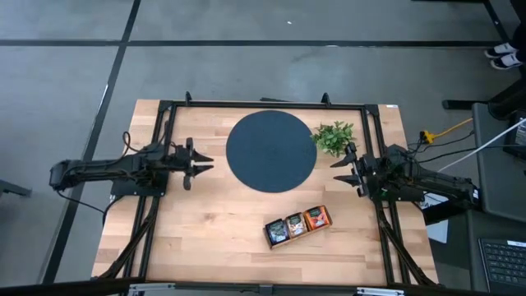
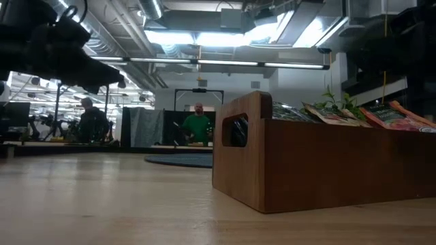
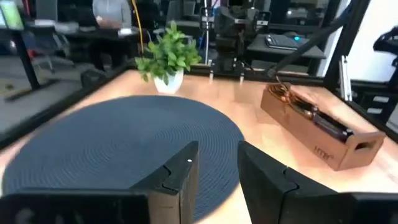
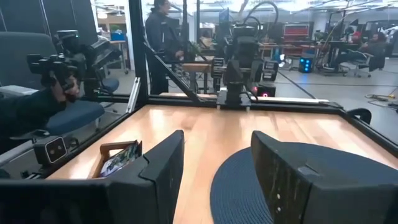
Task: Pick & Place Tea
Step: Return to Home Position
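L arm stretched low along table's left side, gripper [image 1: 203,164] facing mat [image 1: 271,150], fingers a bit apart, empty. R arm opposite, by plant [image 1: 334,136], gripper [image 1: 339,170] spread wider, empty. Tea [image 1: 296,224] sits in tray [image 1: 268,233], front-center.

From above I see a grey concrete floor [image 1: 66,82] crossed by dark seams [image 1: 115,74] around the wooden table [image 1: 205,238]. A yellow cable [image 1: 448,130] trails at three o'clock of it, and a keyboard [image 1: 501,263] sits at four o'clock. Looking level across, bright ceiling light panels [image 2: 197,37] glow under exposed ducts [image 2: 102,47]. A person in green [image 2: 197,126] shows far back at twelve o'clock.
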You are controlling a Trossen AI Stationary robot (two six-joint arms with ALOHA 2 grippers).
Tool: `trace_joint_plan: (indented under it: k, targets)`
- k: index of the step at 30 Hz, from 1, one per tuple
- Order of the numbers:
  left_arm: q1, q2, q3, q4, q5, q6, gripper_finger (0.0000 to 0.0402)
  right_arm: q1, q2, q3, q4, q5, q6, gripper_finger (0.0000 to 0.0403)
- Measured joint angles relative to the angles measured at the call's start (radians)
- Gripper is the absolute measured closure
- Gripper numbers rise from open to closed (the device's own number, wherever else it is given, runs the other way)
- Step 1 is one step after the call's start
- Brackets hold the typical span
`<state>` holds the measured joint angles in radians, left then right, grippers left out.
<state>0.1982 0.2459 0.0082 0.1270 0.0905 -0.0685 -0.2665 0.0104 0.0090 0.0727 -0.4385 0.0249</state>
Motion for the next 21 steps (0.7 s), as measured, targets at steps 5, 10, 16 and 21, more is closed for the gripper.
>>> trace_joint_plan:
  k: [5, 10, 16, 21]
  targets:
    - [-0.002, -0.09, 0.0, -0.096, 0.005, 0.038, 0.0295, 0.0, 0.0, 0.0, 0.0, 0.001, 0.0, 0.0215]
    - [-0.047, -0.157, 0.0, -0.094, 0.008, 0.097, 0.0295, 0.0, 0.0, 0.0, 0.0, 0.002, 0.028, 0.0215]
    - [-0.108, -0.171, 0.0, -0.102, -0.032, 0.152, 0.0295, 0.0, 0.001, 0.0, 0.0, 0.003, 0.133, 0.0215]
    - [-0.12, -0.168, 0.0, -0.112, -0.115, 0.084, 0.0295, 0.0, 0.001, 0.0, 0.0, 0.003, 0.103, 0.0215]
